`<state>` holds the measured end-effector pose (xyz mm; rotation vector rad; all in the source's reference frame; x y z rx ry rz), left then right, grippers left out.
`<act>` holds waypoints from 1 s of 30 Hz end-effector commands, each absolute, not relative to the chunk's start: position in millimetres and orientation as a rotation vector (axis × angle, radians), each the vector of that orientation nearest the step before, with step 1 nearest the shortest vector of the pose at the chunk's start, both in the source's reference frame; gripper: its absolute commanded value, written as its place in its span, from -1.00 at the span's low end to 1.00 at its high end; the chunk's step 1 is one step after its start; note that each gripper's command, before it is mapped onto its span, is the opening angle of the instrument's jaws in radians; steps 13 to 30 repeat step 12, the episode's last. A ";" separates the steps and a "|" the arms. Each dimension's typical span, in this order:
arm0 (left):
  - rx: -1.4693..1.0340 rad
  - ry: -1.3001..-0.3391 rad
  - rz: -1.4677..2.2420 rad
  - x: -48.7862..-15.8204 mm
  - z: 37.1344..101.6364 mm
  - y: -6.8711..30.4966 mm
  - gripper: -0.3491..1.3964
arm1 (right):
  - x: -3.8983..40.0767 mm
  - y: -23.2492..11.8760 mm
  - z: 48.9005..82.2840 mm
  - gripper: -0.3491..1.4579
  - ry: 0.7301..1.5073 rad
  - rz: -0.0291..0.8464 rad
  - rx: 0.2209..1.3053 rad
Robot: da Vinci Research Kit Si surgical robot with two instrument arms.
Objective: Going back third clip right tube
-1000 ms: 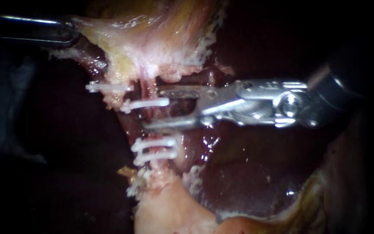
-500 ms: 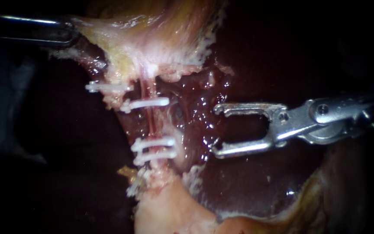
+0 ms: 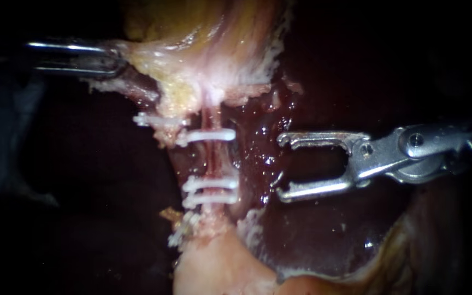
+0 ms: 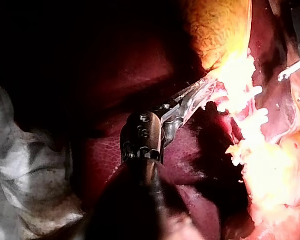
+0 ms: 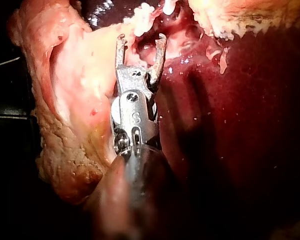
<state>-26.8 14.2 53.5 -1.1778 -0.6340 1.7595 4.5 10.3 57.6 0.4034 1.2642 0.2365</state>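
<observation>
1. The right tube [image 3: 212, 158] stood taut over the liver [image 3: 312, 240], bearing three clips [image 3: 210, 184].
2. The right instrument [image 3: 281, 167] lay near it, jaws wide apart, empty.
3. The left instrument [image 3: 110, 57] had its jaws clamped on pale tissue [image 3: 148, 57], tensioning the tube.
4. Risk: a drifting open jaw could snag a clip or tear the tube.

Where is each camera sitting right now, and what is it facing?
Endoscope: close in, facing the clipped tube; left instrument enters from left, right instrument from right.
Left wrist: on the left arm, looking along its own shaft to the pale tissue it holds.
Right wrist: on the right arm, looking along its own shaft toward the clips.
Shared: endoscope and right wrist both show the right instrument and white clips.
</observation>
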 end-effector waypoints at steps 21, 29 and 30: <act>-1.176 -0.645 1.764 -26.9 53.5 14.2 -1.00 | 4.8 10.3 57.6 -0.06 1.265 0.235 0.407; -1.176 -0.645 1.764 -26.9 53.5 14.2 -1.00 | 4.8 10.3 57.6 -0.06 1.265 0.235 0.407; -1.176 -0.645 1.764 -26.9 53.5 14.2 -1.00 | 4.8 10.3 57.6 -0.06 1.265 0.235 0.407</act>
